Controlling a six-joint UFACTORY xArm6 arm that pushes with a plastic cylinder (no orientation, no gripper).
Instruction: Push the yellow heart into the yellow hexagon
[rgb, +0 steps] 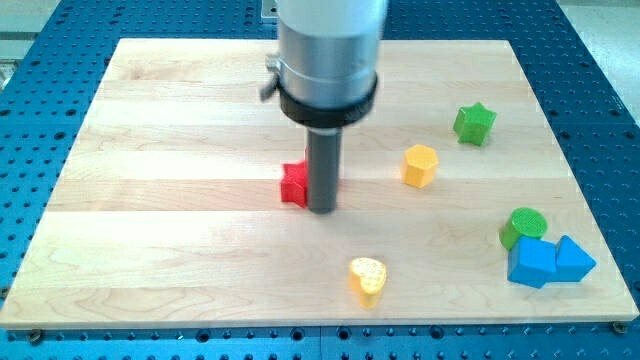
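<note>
Bright, even overhead light fills the frame, leaving the wooden board (200, 120) pale and washed, with no strong glare. Shadows are soft and short, hugging the blocks' bases; the yellow heart (367, 279) near the bottom centre looks overexposed and slightly glowing. The grey cylinder (330, 50) at the top centre is softly blurred, and fine detail is coarse throughout.

Yellow heart (368, 279); yellow hexagon (421, 165); red block (294, 184); green star (474, 123); pale wood board (160, 150)
</note>
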